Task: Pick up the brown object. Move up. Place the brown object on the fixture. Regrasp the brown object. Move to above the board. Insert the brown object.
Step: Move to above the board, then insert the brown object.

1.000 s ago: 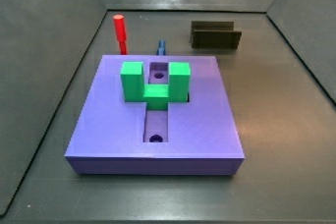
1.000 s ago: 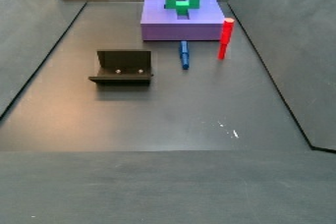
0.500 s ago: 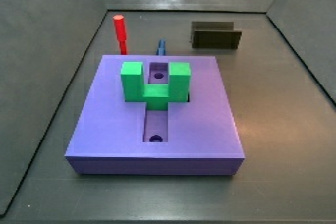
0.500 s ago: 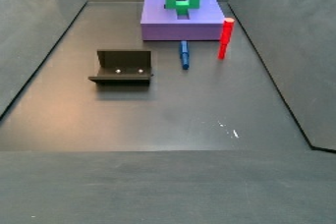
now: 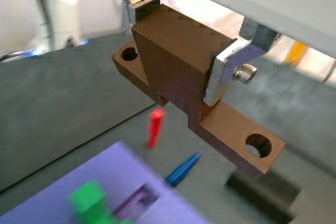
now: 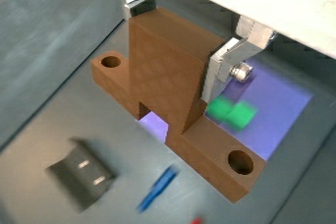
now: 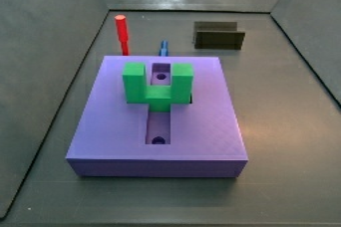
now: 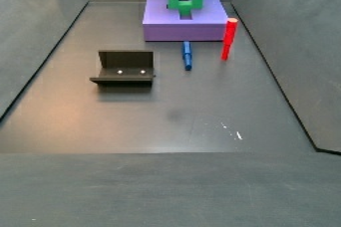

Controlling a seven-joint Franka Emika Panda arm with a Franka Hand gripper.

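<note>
My gripper (image 5: 184, 56) is closed on the brown object (image 5: 197, 85), high above the floor and out of both side views. In a wrist view the board (image 6: 282, 120) with its green block (image 6: 234, 112) lies far beneath, the fixture (image 6: 84, 173) toward its 7 o'clock. The risks I see: the bar slipping in my fingers (image 5: 231, 69), or striking the blue piece (image 8: 186, 54) or red peg (image 8: 229, 38) on descent.
</note>
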